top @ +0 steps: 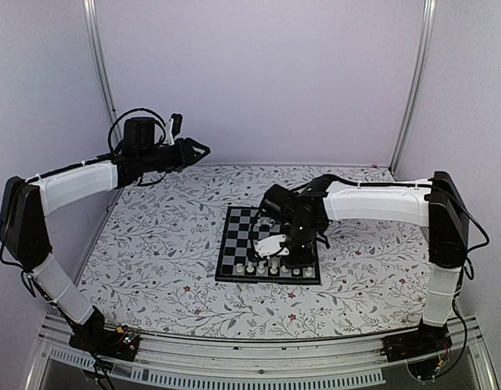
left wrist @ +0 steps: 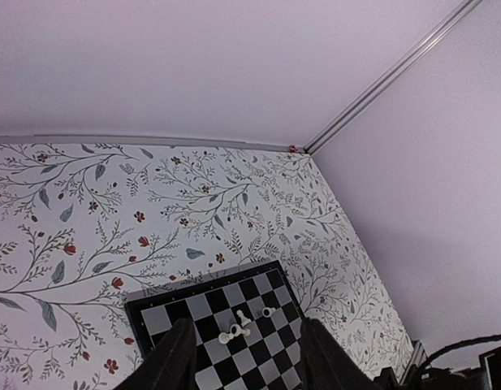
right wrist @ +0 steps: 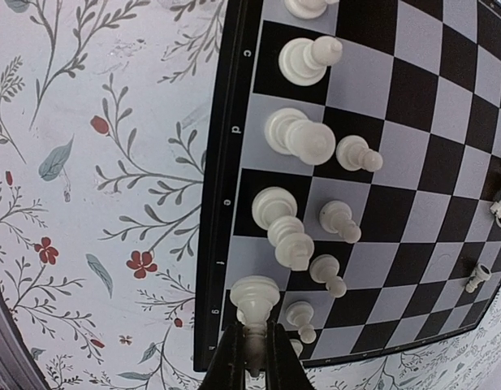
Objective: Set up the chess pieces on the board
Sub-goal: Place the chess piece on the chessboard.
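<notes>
The black and grey chessboard (top: 234,236) lies mid-table, and white pieces stand in a line along its near edge (top: 262,266). My right gripper (top: 292,248) hangs over that edge. In the right wrist view it (right wrist: 252,357) is shut on the stem of a tall white piece (right wrist: 254,302), whose base is at the edge square by the letter g. Beside it stand taller pieces (right wrist: 284,229) and a second row of pawns (right wrist: 339,219). My left gripper (left wrist: 246,357) is open, empty and raised high at the back left (top: 203,149).
Three loose white pieces lie toppled in the middle of the board (left wrist: 234,331); two of them show in the right wrist view (right wrist: 477,278). The floral table cover (top: 161,244) surrounds the board. White walls with metal posts (top: 100,73) close in the back.
</notes>
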`<control>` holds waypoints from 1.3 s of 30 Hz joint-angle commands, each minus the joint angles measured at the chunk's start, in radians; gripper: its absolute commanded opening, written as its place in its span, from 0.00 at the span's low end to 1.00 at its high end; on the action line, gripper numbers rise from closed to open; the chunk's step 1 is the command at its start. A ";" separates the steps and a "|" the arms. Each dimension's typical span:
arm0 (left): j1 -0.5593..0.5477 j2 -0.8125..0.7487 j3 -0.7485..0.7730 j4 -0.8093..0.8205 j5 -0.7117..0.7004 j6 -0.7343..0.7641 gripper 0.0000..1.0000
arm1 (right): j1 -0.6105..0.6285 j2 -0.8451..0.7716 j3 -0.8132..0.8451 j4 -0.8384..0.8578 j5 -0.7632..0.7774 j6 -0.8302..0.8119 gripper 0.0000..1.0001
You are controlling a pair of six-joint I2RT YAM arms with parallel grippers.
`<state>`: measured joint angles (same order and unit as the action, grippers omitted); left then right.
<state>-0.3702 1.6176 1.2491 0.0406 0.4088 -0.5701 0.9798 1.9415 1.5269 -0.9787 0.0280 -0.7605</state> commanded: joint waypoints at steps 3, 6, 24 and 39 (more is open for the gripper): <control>0.015 0.001 -0.011 0.030 0.018 -0.005 0.46 | 0.010 0.033 0.004 0.019 0.015 -0.005 0.03; 0.015 -0.001 -0.011 0.030 0.019 -0.006 0.46 | 0.011 0.041 0.003 0.024 0.018 -0.005 0.03; 0.015 0.001 -0.012 0.036 0.029 -0.007 0.46 | 0.010 0.065 -0.007 0.041 0.039 -0.005 0.13; 0.013 0.005 -0.008 0.038 0.041 0.005 0.47 | -0.004 -0.032 0.053 -0.015 0.006 0.005 0.31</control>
<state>-0.3683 1.6176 1.2488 0.0483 0.4358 -0.5732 0.9817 1.9926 1.5291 -0.9592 0.0570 -0.7586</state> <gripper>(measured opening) 0.468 0.289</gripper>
